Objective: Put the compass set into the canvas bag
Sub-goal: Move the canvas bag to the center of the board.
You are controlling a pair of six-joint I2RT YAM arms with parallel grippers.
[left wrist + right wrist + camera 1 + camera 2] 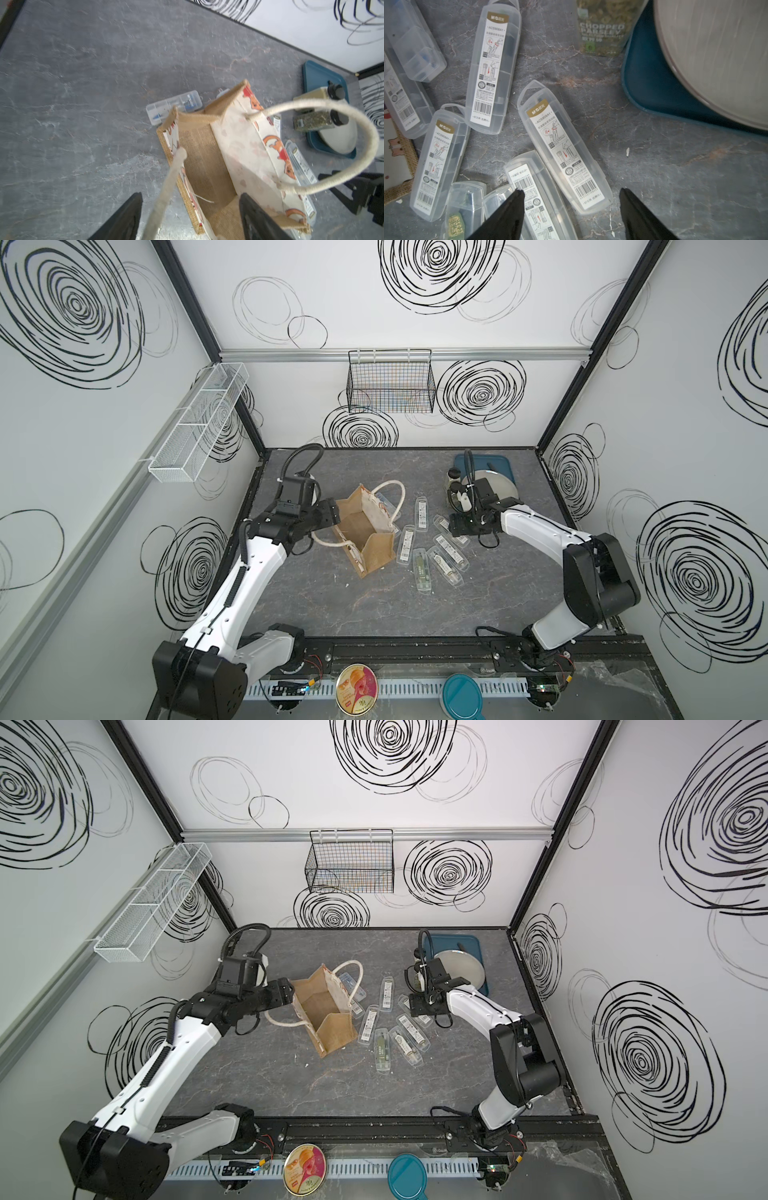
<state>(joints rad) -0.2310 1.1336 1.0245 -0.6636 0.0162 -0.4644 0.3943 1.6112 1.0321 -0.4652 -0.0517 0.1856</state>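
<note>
Right wrist view: right gripper jaws apart, one compass set directly below between them, other cases crowding alongside. Beyond: parsley jar, blue tray carrying a plate. Left gripper jaws apart, rope handle running loose between them, canvas bag open just ahead.

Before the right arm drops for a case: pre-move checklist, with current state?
1. Bag upright, mouth open: ok. The canvas bag stands open.
2. Bag interior free: ok. Only bare burlap shows inside, in the left wrist view.
3. Bag free of the left gripper: not ok. Its jaws are open, but a rope handle runs between them.
4. Is the right gripper open and empty: ok.
5. Target under it: ok. A labelled compass case lies below.
6. Room for both fingers: cannot tell. A neighbouring case lies against it.
</note>
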